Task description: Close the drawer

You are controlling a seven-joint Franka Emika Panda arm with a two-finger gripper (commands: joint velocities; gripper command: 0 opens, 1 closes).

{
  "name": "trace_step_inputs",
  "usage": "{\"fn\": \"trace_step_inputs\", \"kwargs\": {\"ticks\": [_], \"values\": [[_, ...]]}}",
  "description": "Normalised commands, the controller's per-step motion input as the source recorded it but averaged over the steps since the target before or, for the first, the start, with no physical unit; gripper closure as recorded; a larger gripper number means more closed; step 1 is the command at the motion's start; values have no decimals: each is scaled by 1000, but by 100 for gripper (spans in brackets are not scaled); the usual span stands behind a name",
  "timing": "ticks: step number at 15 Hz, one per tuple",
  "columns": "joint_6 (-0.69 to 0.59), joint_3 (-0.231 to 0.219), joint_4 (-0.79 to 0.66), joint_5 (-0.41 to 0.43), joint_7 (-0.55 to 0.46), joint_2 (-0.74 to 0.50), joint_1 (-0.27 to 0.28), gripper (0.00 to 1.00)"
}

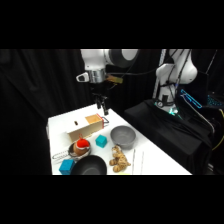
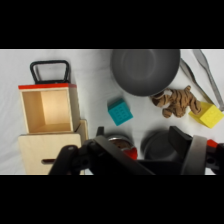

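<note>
Drawer pulled out of its box, gripper poised high above the table.

The orange-brown drawer (image 2: 48, 109) stands extended from the light tan wooden box (image 2: 47, 152), its black wire handle (image 2: 49, 71) at the outer end and its inside bare; in the side view the gripper (image 1: 102, 106) hangs well above the table, not visibly touching it. The fingers are spread wide. A teal cube (image 2: 120, 111) lies just beside the drawer, with a grey bowl (image 2: 145, 70), a toy tiger (image 2: 175, 101), a yellow block (image 2: 210, 114) and metal tongs (image 2: 200, 72) farther off. Likely risks: a push off the drawer's sliding line could skew it so it jams, or shove the unanchored box across the white table (image 2: 95, 75); a low descent could snag the handle.
</note>
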Motion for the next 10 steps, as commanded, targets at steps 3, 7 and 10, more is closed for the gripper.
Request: {"fn": "trace_step_inputs", "kwargs": {"ticks": [3, 7, 10], "values": [[25, 16, -20, -8, -14, -21, -24, 0], [180, -29, -203, -51, -164, -156, -73, 0], [265, -75, -353, -92, -235, -248, -115, 0]]}}
